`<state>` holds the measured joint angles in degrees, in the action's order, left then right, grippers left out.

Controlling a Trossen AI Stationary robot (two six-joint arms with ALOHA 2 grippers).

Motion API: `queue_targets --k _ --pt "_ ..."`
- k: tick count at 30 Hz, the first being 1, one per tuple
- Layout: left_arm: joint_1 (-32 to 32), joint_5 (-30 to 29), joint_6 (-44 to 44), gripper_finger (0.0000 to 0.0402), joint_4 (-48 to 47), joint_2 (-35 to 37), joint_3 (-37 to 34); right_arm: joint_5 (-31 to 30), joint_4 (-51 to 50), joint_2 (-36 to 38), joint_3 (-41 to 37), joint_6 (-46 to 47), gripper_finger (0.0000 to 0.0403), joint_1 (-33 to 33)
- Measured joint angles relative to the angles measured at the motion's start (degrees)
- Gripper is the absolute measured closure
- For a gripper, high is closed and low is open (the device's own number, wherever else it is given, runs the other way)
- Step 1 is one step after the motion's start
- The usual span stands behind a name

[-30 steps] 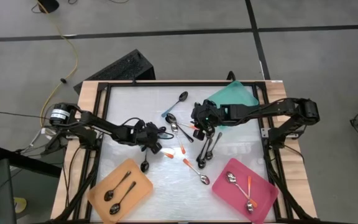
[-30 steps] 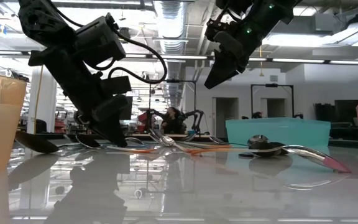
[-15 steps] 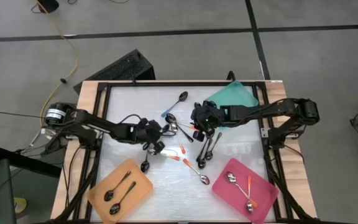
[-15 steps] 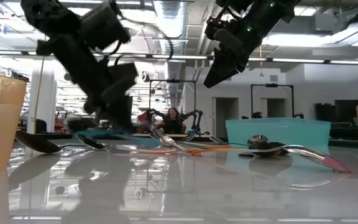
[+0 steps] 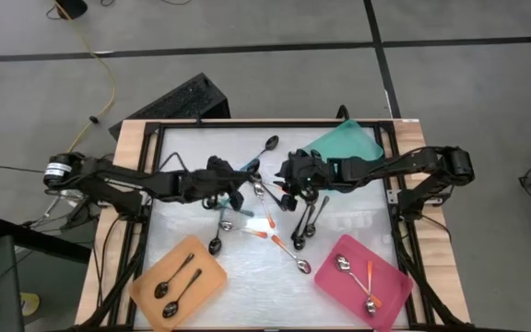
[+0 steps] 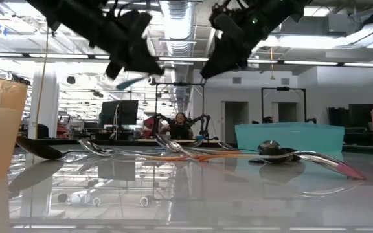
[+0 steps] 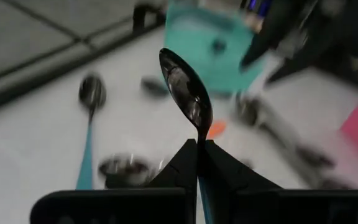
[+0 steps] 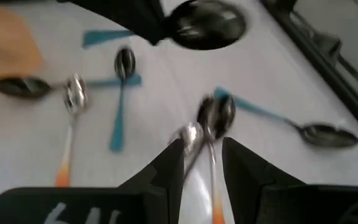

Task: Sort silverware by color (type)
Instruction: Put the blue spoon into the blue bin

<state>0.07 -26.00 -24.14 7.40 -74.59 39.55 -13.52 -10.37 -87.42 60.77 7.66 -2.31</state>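
Left gripper (image 7: 197,163), near frame centre in the high view: fingers pressed together on the thin handle of a teal-handled spoon (image 7: 186,92), bowl standing clear above the fingertips, lifted off the table. Right gripper (image 8: 202,163), just right of centre in the high view (image 5: 289,187): fingers spread with a clear gap, holding nothing, hovering over a cluster of spoons (image 8: 211,118) (one with an orange handle end showing). Loose silverware lies across the middle of the white table (image 5: 358,231): a teal-handled spoon (image 5: 224,231) below the left gripper, orange-handled spoons (image 5: 289,254) toward lower centre, dark-handled spoons (image 5: 310,219) to the right. Orange tray (image 5: 206,281), lower left, holds two dark spoons (image 5: 179,277); pink tray (image 5: 390,286), lower right, holds orange-handled spoons (image 5: 369,288); teal tray (image 5: 348,143), upper right, sits just behind the right arm. The two grippers are close together, the left one's raised spoon reaching toward the right gripper. Against the earlier frames: the left gripper has risen from table level and moved up-frame and rightward toward the centre; the right gripper has shifted only slightly left.
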Motion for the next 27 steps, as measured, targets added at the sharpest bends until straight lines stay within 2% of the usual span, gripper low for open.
queue_targets --k 7,11,16,23,27 --pt "0.13 -0.07 7.74 0.0400 15.93 6.30 -1.42 0.20 8.42 0.00 0.00 0.00 0.0284 0.60" --pt "0.16 -0.14 12.43 0.0400 24.18 7.52 -1.53 0.54 15.07 0.00 0.00 0.02 0.0284 1.01" --pt "0.13 3.01 16.08 0.0400 30.41 7.14 -1.55 6.46 24.89 0.02 0.00 0.54 0.0278 1.14" --pt "0.13 5.69 17.93 0.0400 36.80 7.08 -1.57 9.09 36.37 0.02 0.00 1.54 0.0230 1.03" --pt "0.13 6.17 17.93 0.0400 38.73 7.07 -1.57 9.25 37.75 0.02 0.00 1.97 0.0196 1.10"
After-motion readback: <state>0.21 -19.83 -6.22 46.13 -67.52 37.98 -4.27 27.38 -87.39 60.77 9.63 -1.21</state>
